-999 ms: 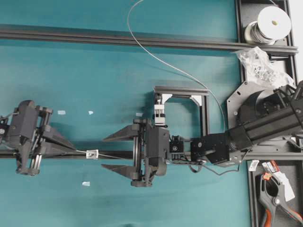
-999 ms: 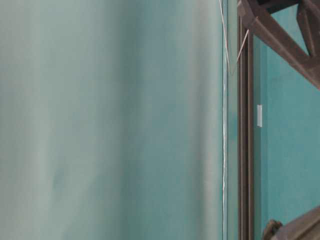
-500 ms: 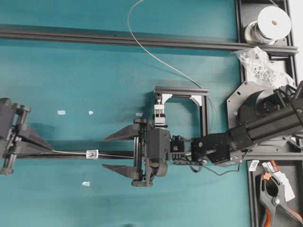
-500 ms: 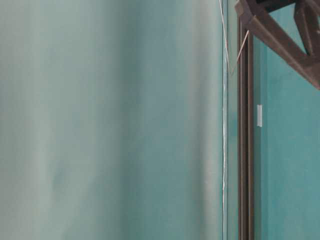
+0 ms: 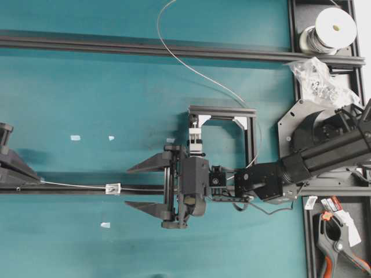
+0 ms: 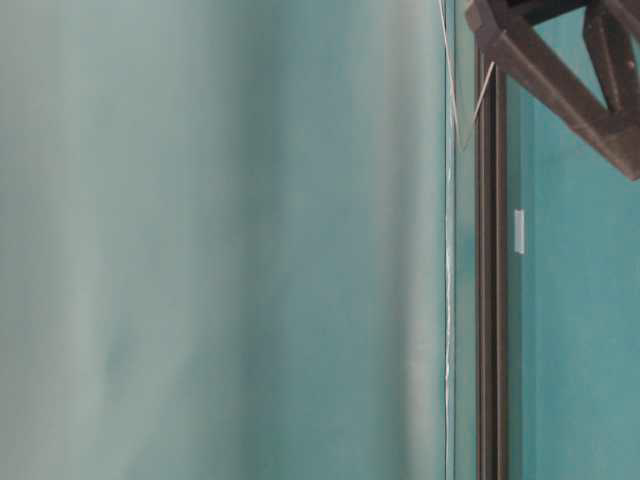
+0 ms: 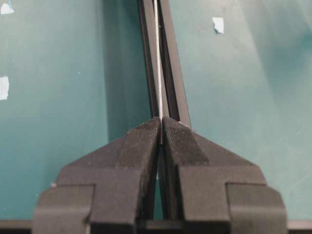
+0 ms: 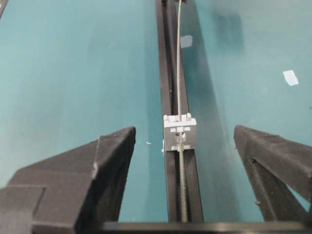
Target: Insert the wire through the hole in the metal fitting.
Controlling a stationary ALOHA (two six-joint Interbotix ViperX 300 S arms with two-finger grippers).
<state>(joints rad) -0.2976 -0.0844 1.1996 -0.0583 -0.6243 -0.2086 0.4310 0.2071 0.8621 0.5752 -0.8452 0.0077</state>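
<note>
thin silvery wire (image 8: 178, 63), threaded through small white-silver metal fitting (image 8: 180, 131)

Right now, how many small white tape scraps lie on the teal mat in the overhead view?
4: one at left, one beside it, one near the right gripper, one lower down. Others may be hidden.
</note>
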